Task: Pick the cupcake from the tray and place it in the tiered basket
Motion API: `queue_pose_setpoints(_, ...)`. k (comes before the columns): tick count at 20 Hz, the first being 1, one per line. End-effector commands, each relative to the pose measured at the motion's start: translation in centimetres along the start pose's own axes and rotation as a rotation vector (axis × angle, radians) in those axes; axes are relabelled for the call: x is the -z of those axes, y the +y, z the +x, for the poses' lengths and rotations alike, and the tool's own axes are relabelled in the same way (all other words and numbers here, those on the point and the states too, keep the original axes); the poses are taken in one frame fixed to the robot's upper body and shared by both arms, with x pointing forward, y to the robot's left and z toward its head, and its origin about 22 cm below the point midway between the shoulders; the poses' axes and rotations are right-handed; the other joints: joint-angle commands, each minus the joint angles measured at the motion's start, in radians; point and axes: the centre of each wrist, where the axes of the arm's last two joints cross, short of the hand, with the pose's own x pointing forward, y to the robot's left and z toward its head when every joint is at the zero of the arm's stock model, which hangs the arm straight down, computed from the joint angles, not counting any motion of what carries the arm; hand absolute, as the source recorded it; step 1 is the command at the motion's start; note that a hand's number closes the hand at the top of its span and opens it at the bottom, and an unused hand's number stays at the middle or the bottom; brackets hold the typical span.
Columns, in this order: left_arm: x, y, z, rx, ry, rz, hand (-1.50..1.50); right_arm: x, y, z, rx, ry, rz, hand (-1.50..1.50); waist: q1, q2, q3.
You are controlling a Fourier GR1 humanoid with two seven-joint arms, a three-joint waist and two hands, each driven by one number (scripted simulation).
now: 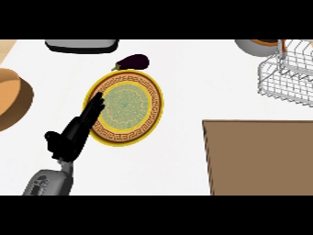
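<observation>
Cupcake not to be made out anywhere in the head view; whereabouts impossible to tell. At the upper right, the tiered basket [294,80] of white wire, standing on the white tabletop [186,87] and cut off by the frame. Through its mesh, only tabletop and, near the top corner, a pale tan patch, inside or behind it impossible to say. Just left of the basket's top, part of a grey bowl [254,47] with an orange-brown inside. Below the basket and well apart, a brown rectangular slab [267,156] with a plain flat top, filling the lower right. At the middle, a round yellow plate [135,108] with a brown key-pattern band and a green centre, showing only its own pattern. Just above its rim, on the tabletop, a dark purple eggplant [133,61]. Over the plate's left rim, the black left hand [74,133], fingers [94,103] straight and close together, closed on nothing, tips pointing up the view; contact with the rim impossible to tell. Below it, the grey forearm [49,183] at the lower edge. Far left, a round wooden bowl [3,98], inside plain tan, partly cut off. At the top edge, a dark grey rounded object [82,45], only partly showing.
</observation>
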Motion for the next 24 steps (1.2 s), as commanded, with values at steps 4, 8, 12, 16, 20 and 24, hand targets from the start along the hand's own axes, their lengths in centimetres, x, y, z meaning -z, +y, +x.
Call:
queue_pose_setpoints(4, -0.9, 0.6, 0.0, 0.009, 0.014, 0.000, 0.00, 0.4, 0.8, -1.4, 0.229, 0.141, 0.093, -1.50, 0.000, -0.001, 0.001)
queue_pose_setpoints(8, -0.7, 1.0, -0.5, -0.027, -0.010, 0.011, 0.00, -0.6, -1.2, -1.0, 0.317, 0.089, -0.005, -1.50, -0.004, 0.000, 0.000)
queue_pose_setpoints(12, -0.3, -0.1, -0.5, -0.004, -0.002, 0.014, 0.00, -1.5, -2.5, -1.3, 0.300, 0.059, -0.248, -1.50, -0.005, 0.003, 0.001)
queue_pose_setpoints(16, 0.2, -0.3, 0.2, -0.001, -0.005, 0.010, 0.00, -4.9, -7.1, -3.2, 0.271, 0.060, -0.517, -1.50, -0.018, 0.001, 0.002)
queue_pose_setpoints(20, 0.4, -0.8, 0.3, -0.006, 0.000, 0.004, 0.00, -8.3, -10.8, -5.2, 0.341, 0.015, -0.684, -1.50, -0.014, 0.007, 0.003)
queue_pose_setpoints(24, -0.6, 0.0, -0.7, 0.002, -0.001, 0.003, 0.00, -12.3, -13.8, -8.1, 0.462, -0.060, -0.731, -1.50, -0.015, 0.007, 0.005)
